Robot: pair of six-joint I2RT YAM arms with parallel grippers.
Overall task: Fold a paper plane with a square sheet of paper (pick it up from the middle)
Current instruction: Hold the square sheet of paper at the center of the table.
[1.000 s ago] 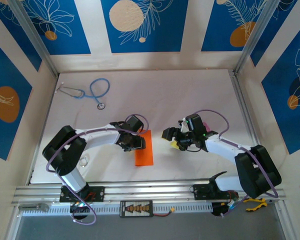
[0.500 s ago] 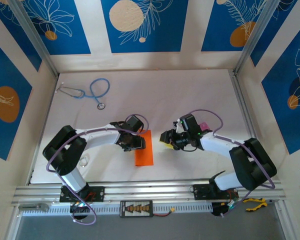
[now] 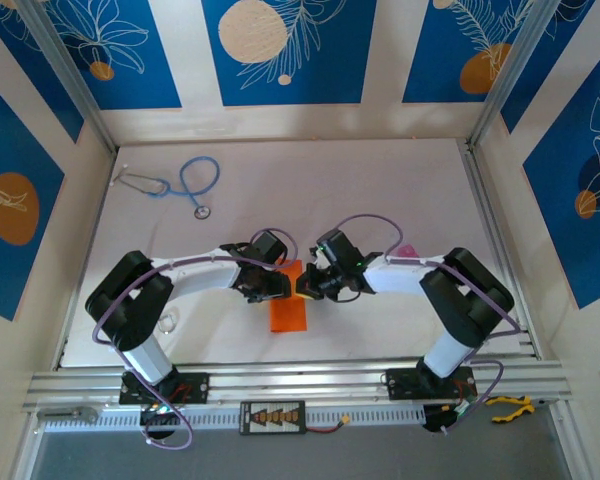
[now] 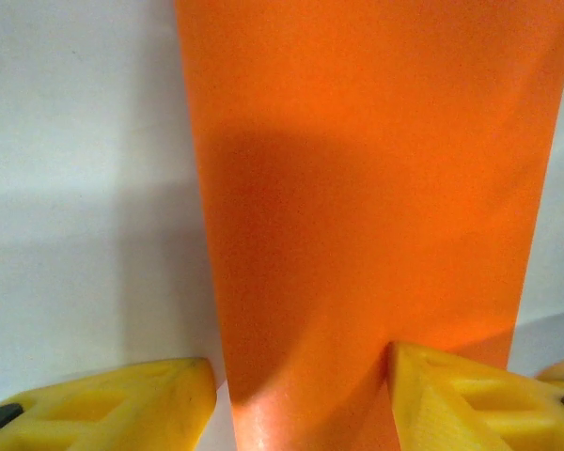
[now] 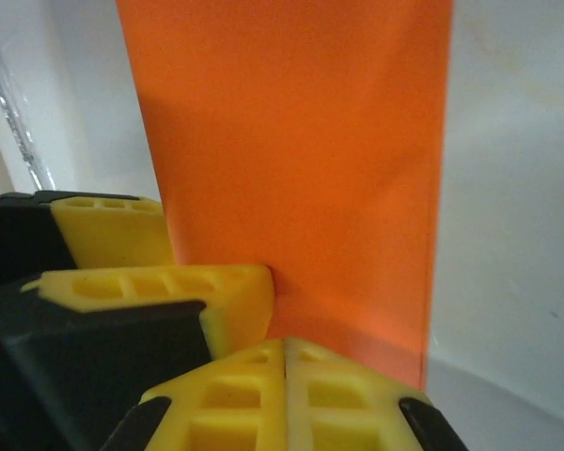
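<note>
From my station, the overhead view has a blue stethoscope (image 3: 180, 185) lying far back on the left of the white table (image 3: 380, 190), well apart from the work. The left arm reaches in from its base toward the middle. Its left end effector (image 3: 277, 287) sits on the upper left edge of the orange sheet of paper (image 3: 289, 312). The sheet lies flat on the table as a narrow folded strip, running from between the two end effectors down toward the near rail.

On the left wrist camera the yellow fingers (image 4: 122, 404) stand apart. One rests on bare table just left of the strip and the other overlaps the strip's right side, so the paper runs between them, lying loose and unclamped.

The right end effector (image 3: 305, 285) comes in from the right and meets the strip's right edge about midway along, just beside the left one. On its own camera the two fingertips are pressed together with only a seam between them, right at the edge of the paper. I cannot tell whether any paper edge is caught in that seam. The left end effector's yellow fingers (image 5: 169, 287) show close alongside.

Farther right, a small pink thing (image 3: 407, 250) lies on the table behind the right arm.
</note>
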